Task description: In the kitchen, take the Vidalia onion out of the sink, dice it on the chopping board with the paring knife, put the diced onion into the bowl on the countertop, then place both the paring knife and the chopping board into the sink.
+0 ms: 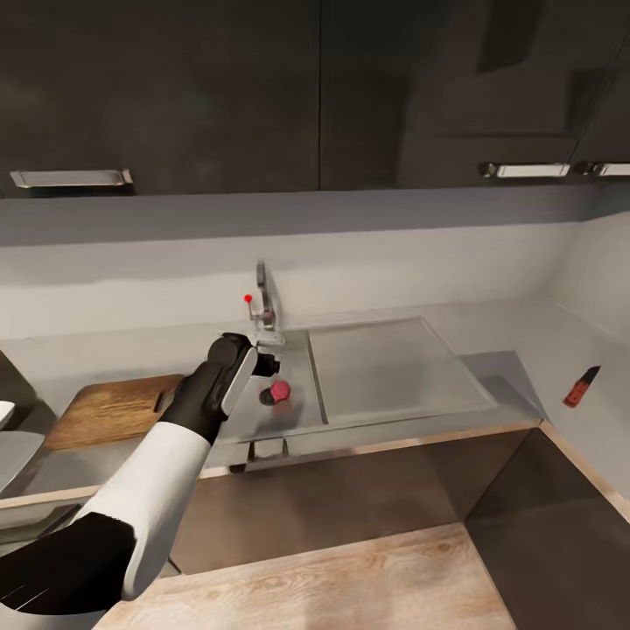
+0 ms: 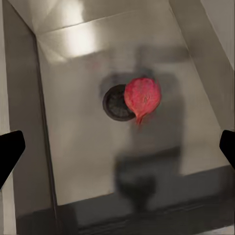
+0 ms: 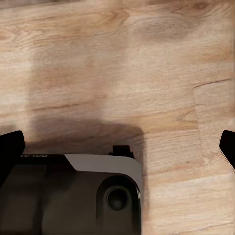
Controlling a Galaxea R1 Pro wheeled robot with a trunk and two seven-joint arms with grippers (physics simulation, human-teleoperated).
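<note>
Left pincer (image 2: 117, 147) spread wide, hanging over the sink (image 2: 73, 147). Onion (image 2: 142, 96) on the basin floor, touching the drain (image 2: 115, 103). Right pincer (image 3: 117, 147) spread above wood floor (image 3: 122, 63). Board (image 1: 109, 409) on the surface (image 1: 516, 367) beside the sink; knife (image 1: 581, 387) well apart at right.

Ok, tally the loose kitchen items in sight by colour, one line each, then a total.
Pinkish-red: 1, the small rounded Vidalia onion in the steel sink.
Brown: 1, the rectangular wooden chopping board.
Dark red: 1, the slim paring knife.
Pale: at least 1, the dish at the left edge.
Total: at least 4.
</note>
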